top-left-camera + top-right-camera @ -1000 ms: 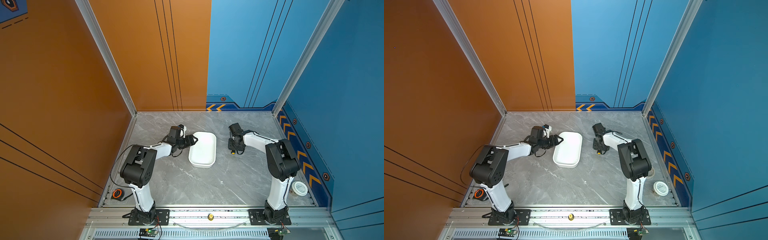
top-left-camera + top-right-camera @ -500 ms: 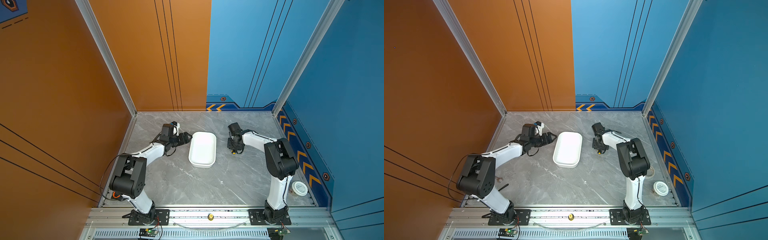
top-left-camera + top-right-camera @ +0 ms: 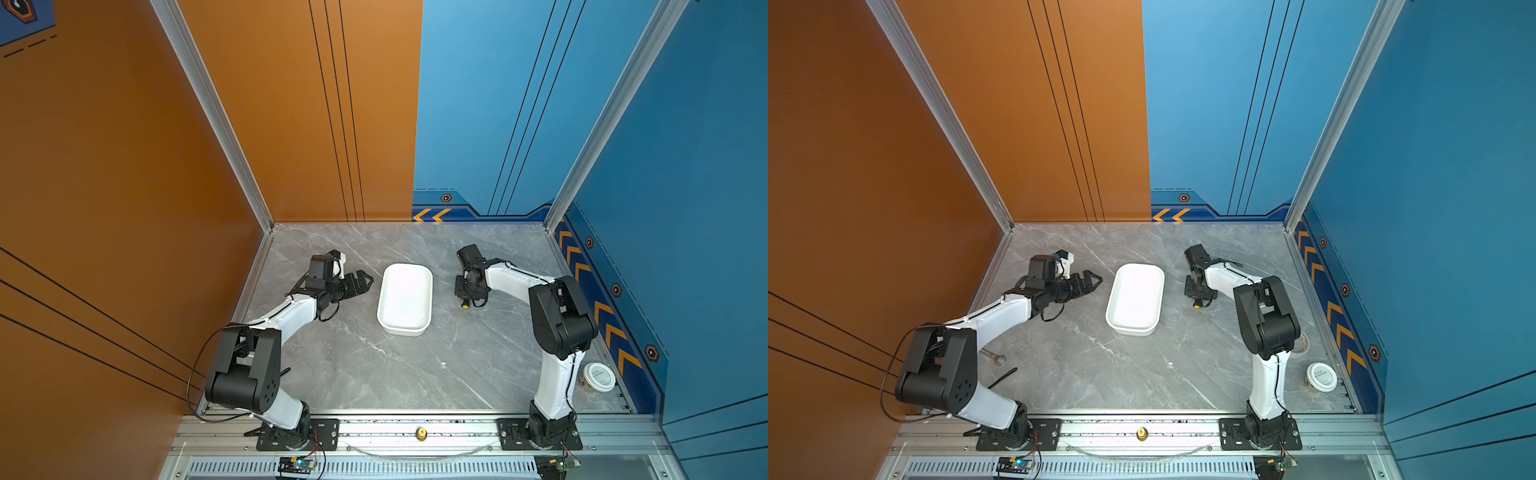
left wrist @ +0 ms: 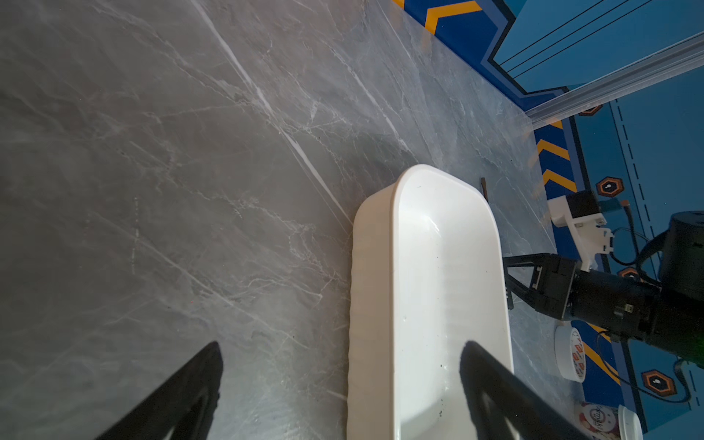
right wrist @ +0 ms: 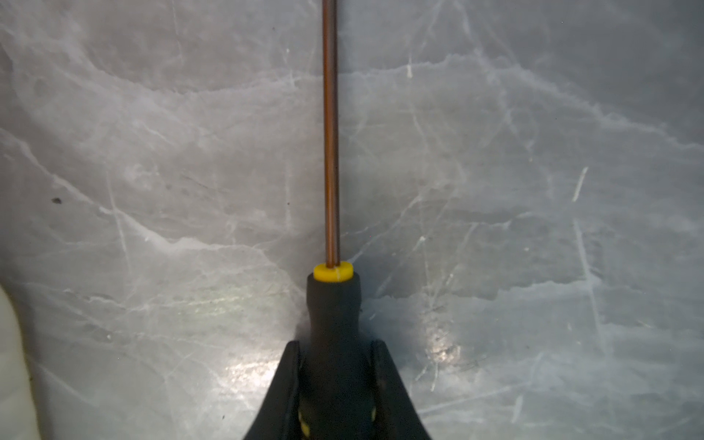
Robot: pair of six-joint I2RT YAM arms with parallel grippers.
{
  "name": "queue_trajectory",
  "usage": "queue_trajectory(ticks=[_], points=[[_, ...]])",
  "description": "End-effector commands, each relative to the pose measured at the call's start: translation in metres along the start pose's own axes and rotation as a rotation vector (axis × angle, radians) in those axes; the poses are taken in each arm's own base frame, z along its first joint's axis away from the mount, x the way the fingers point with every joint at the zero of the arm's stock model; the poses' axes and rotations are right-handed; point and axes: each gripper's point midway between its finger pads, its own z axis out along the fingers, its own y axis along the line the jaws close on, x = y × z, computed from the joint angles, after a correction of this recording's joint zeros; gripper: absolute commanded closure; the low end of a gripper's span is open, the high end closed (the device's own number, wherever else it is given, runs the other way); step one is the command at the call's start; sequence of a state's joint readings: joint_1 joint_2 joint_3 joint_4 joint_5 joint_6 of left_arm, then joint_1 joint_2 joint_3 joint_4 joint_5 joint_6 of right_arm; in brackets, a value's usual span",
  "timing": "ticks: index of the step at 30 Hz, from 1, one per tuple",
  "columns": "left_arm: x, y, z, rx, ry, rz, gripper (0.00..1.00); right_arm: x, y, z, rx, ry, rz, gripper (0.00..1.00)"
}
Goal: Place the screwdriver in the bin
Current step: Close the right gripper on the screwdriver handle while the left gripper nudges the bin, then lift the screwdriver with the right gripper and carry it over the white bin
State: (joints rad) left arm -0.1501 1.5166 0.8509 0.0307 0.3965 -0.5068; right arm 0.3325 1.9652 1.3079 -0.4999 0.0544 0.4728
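One screwdriver (image 5: 334, 301) sits clamped in the right gripper (image 5: 335, 344), at 3 o'clock of the bin (image 3: 405, 299); left gripper (image 3: 368, 282) gapes wide.

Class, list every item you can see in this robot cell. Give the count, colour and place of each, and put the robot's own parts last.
bin: 1, white, empty, middle of the table
screwdriver: 1, black handle with yellow collar, thin shaft, right of the bin, gripped by its handle
tub: 1, white, round, front right corner of the table
wrench: 1, silver, lying flat, front left of the table
table: 1, grey marble
left gripper: 1, black, open, left of the bin, holding nothing
right gripper: 1, black, shut on the screwdriver's handle
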Motion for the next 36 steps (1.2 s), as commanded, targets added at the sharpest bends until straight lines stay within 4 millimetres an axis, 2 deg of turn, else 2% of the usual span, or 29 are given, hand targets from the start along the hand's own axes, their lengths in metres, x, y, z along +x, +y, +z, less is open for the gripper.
queue_trajectory(ticks=[1, 7, 12, 16, 18, 22, 26, 27, 30, 36], points=[[-0.003, 0.015, -0.02, -0.08, -0.03, 0.055, 0.02, -0.001, 0.008, -0.037, -0.062, -0.004, 0.023, 1.0], [-0.01, 0.041, -0.052, -0.199, -0.095, 0.102, 0.02, -0.008, 0.032, -0.106, -0.154, -0.111, 0.06, 1.0], [-0.014, 0.057, -0.069, -0.228, -0.153, 0.068, 0.02, -0.003, 0.066, -0.163, -0.256, -0.206, 0.088, 1.0], [-0.013, 0.061, -0.07, -0.213, -0.173, 0.048, 0.02, 0.005, 0.096, -0.189, -0.331, -0.255, 0.108, 1.0], [-0.012, 0.061, -0.068, -0.201, -0.164, 0.043, 0.02, 0.008, 0.104, -0.191, -0.331, -0.26, 0.162, 1.0], [-0.008, 0.062, -0.063, -0.188, -0.146, 0.032, 0.02, 0.017, 0.127, -0.177, -0.352, -0.208, 0.228, 1.0], [-0.004, 0.064, -0.062, -0.192, -0.139, 0.031, 0.02, 0.023, 0.144, -0.148, -0.303, -0.169, 0.229, 1.0], [-0.004, 0.065, -0.062, -0.193, -0.14, 0.031, 0.02, 0.033, 0.156, -0.142, -0.303, -0.151, 0.201, 1.0], [-0.002, 0.066, -0.061, -0.195, -0.138, 0.028, 0.02, 0.039, 0.17, -0.123, -0.282, -0.117, 0.179, 1.0], [0.001, 0.068, -0.058, -0.194, -0.127, 0.025, 0.02, 0.047, 0.183, -0.099, -0.248, -0.088, 0.155, 1.0]])
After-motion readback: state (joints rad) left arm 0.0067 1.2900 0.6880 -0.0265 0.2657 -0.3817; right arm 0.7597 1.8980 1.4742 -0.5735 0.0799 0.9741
